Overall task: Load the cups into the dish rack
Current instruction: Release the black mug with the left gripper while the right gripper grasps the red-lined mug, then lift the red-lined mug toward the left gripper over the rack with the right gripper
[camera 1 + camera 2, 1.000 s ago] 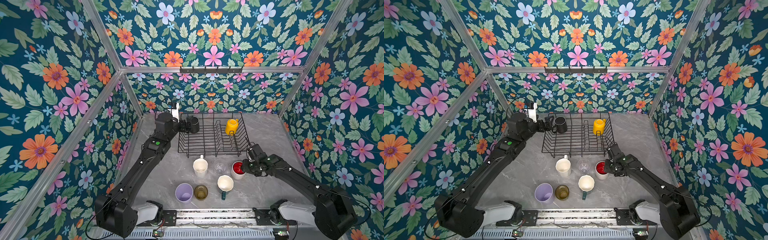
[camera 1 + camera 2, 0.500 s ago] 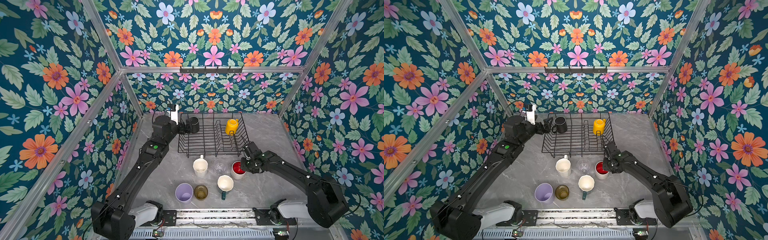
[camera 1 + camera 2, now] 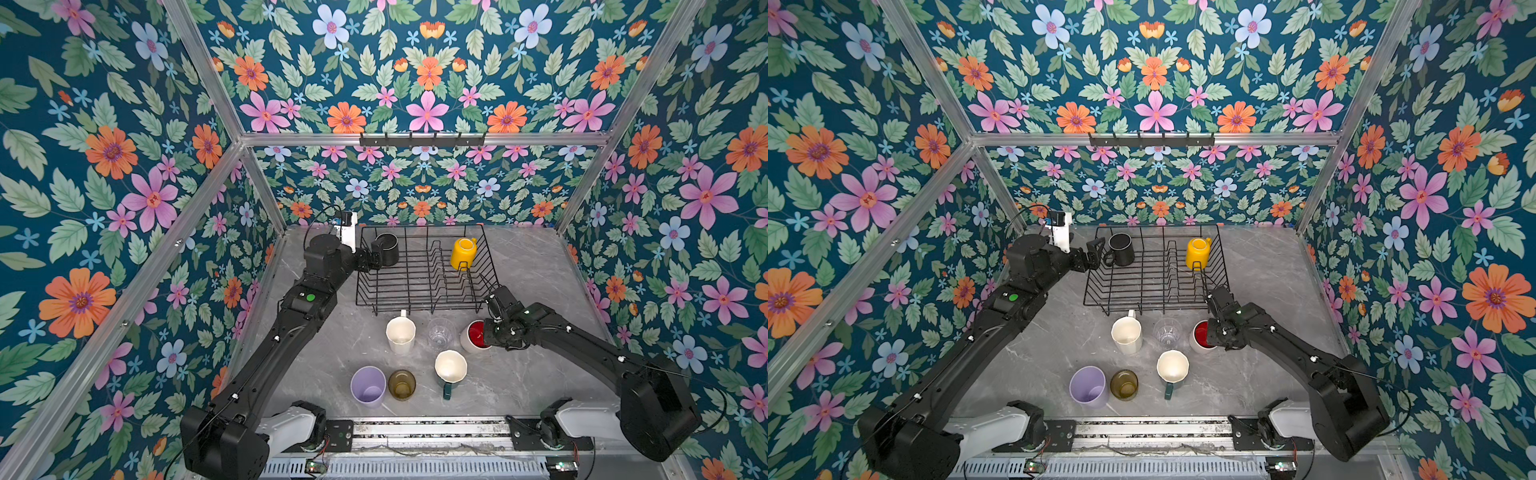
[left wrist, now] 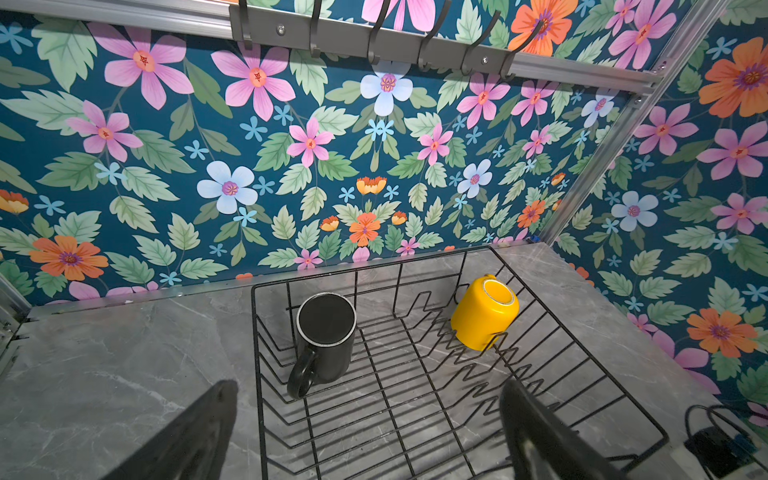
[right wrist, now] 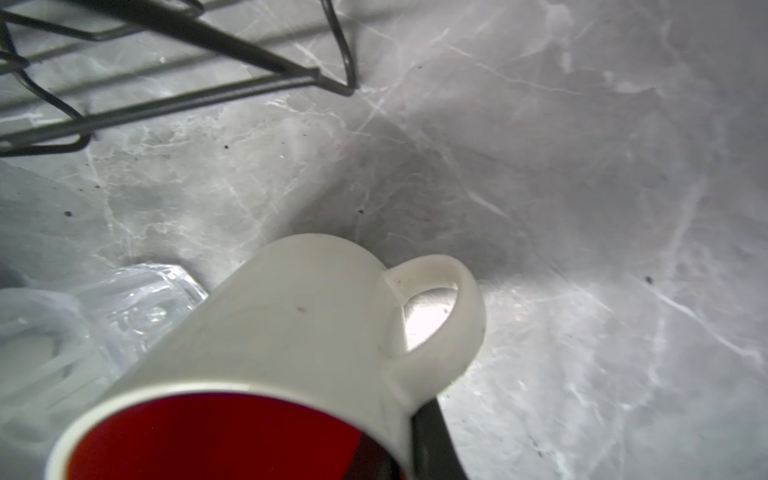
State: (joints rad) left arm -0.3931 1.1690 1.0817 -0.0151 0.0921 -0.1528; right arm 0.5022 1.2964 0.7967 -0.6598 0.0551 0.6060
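The black wire dish rack (image 3: 424, 286) (image 3: 1154, 286) (image 4: 415, 399) stands at the back. A black mug (image 3: 387, 249) (image 3: 1121, 249) (image 4: 326, 336) sits upright in it and a yellow mug (image 3: 462, 252) (image 3: 1197, 252) (image 4: 484, 311) rests on the prongs. My left gripper (image 3: 369, 261) (image 3: 1094, 254) (image 4: 368, 397) hangs open beside the black mug's handle, holding nothing. My right gripper (image 3: 487, 332) (image 3: 1210, 336) (image 5: 405, 449) is shut on the rim of the red-inside pale mug (image 3: 473, 337) (image 3: 1200, 337) (image 5: 291, 332), by its handle, with one finger inside.
On the table in front of the rack stand a tall white mug (image 3: 400, 334), a clear glass (image 3: 440, 332), a green mug with a white inside (image 3: 450, 368), a lilac tumbler (image 3: 368, 384) and an olive glass (image 3: 402, 384). A hook rail (image 3: 422, 139) runs along the back wall.
My right gripper has come down over the red-inside mug and its jaws have closed on the rim. The left arm has barely moved.
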